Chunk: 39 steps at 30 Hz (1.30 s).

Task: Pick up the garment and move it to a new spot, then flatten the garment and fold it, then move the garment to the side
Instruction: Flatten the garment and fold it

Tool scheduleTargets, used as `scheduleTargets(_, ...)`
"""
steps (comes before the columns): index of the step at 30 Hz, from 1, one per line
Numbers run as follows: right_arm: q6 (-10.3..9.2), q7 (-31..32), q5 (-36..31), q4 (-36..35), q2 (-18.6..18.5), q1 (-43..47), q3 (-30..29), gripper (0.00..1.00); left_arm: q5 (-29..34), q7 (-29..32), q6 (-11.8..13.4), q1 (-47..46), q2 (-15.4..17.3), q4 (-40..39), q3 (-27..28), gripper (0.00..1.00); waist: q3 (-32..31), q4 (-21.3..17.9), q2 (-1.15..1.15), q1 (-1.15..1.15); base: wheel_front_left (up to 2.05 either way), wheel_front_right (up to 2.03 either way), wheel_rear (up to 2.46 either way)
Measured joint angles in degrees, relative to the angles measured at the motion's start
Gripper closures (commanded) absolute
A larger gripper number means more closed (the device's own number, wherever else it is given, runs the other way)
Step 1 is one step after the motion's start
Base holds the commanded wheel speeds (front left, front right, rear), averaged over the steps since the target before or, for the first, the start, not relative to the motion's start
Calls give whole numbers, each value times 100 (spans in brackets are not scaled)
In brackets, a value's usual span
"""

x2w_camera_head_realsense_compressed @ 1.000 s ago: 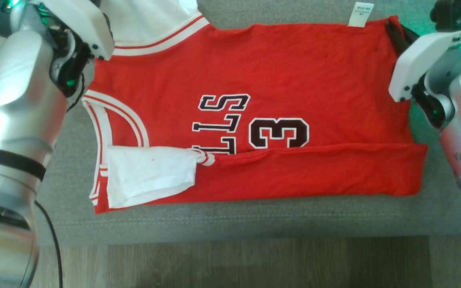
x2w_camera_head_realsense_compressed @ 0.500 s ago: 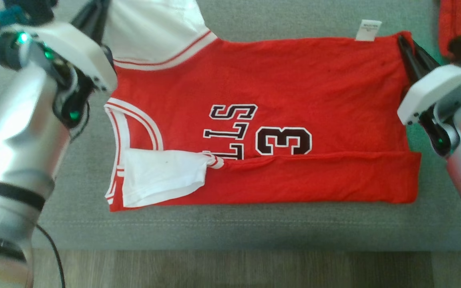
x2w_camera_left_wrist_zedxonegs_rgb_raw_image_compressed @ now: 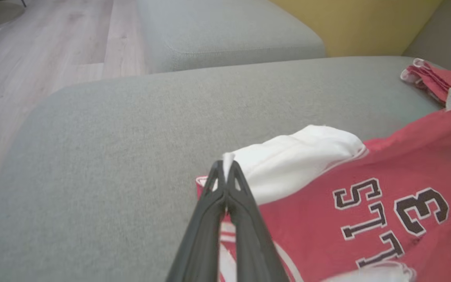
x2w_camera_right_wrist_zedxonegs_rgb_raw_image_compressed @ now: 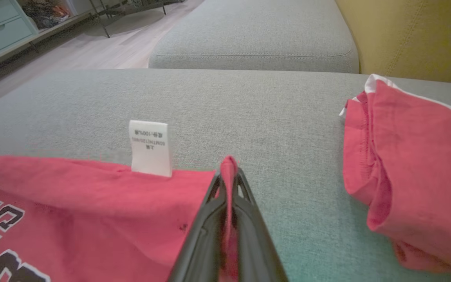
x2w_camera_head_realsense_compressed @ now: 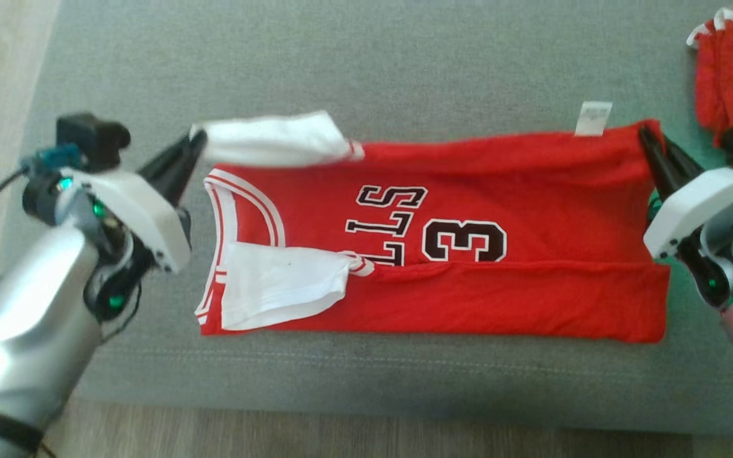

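L gripper [x2w_camera_head_realsense_compressed: 195,138] is clamped on white sleeve [x2w_camera_left_wrist_zedxonegs_rgb_raw_image_compressed: 288,156], R gripper [x2w_camera_head_realsense_compressed: 645,132] on red hem [x2w_camera_right_wrist_zedxonegs_rgb_raw_image_compressed: 194,184] of garment [x2w_camera_head_realsense_compressed: 500,191]; both ends are best drawn level, cloth taut betw. jaws.

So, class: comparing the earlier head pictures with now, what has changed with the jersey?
The left gripper and right gripper, both shut on the red jersey, drew its far edge, white sleeve included, towards the near side, starting to fold it over. The near fold stayed as it was, both grips unchanged.

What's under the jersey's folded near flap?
Red flap and near white sleeve overlie the jersey; the lettering runs partly beneath them. Anything deeper, cushion included, is covered.
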Motion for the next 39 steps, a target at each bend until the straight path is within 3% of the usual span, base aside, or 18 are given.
scheduleTargets(9, 0, 722, 218, -584, -331, 543, 171, 100, -78, 690, 153, 820, 508, -1122, -369, 100, -209, 72, 0, 0, 0, 0, 0)
scheduleTargets(18, 0, 1384, 310, -1173, -598, 900, 167, 100, -148, 1117, 268, 1171, 895, -1592, -572, 100, -316, -3, 0, 0, 0, 0, 0)
scheduleTargets(30, 0, 2131, 358, -1730, -767, 1318, 90, 100, -113, 1168, 417, 1276, 1000, -1684, -684, 100, -395, -69, 0, 0, 0, 0, 0)
scheduleTargets(31, 0, 2201, 358, -1761, -772, 1355, 87, 87, -109, 1168, 419, 1279, 1000, -1682, -695, 100, -400, -71, 0, 0, 0, 0, 0)
scheduleTargets(32, 0, 2284, 371, -1792, -773, 1403, 78, 29, -87, 1168, 420, 1287, 1000, -1679, -703, 100, -409, -74, 0, 0, 0, 0, 0)
scheduleTargets(33, 0, 2375, 414, -1818, -773, 1448, 74, 0, -64, 1168, 421, 1304, 1000, -1670, -705, 100, -419, -76, 0, 0, 0, 0, 0)
scheduleTargets(35, 0, 2543, 460, -1827, -775, 1553, -10, 0, -45, 1167, 426, 1344, 1000, -1649, -721, 100, -442, -82, 0, 0, 0, 0, 0)
scheduleTargets(36, 0, 2606, 453, -1824, -779, 1594, -58, 0, -22, 1166, 427, 1366, 1000, -1627, -732, 95, -456, -84, 0, 0, 0, 0, 0)
scheduleTargets(37, 0, 2660, 449, -1826, -781, 1636, -111, 0, -20, 1165, 448, 1379, 995, -1605, -742, 61, -474, -85, 0, 0, 0, 0, 0)
scheduleTargets(38, 0, 2708, 449, -1824, -780, 1661, -169, 0, -20, 1159, 477, 1391, 989, -1579, -743, 38, -492, -86, 0, 0, 0, 0, 0)
scheduleTargets(39, 0, 2749, 445, -1828, -780, 1677, -221, 0, -21, 1158, 477, 1394, 989, -1556, -744, 4, -511, -87, 0, 0, 0, 0, 0)
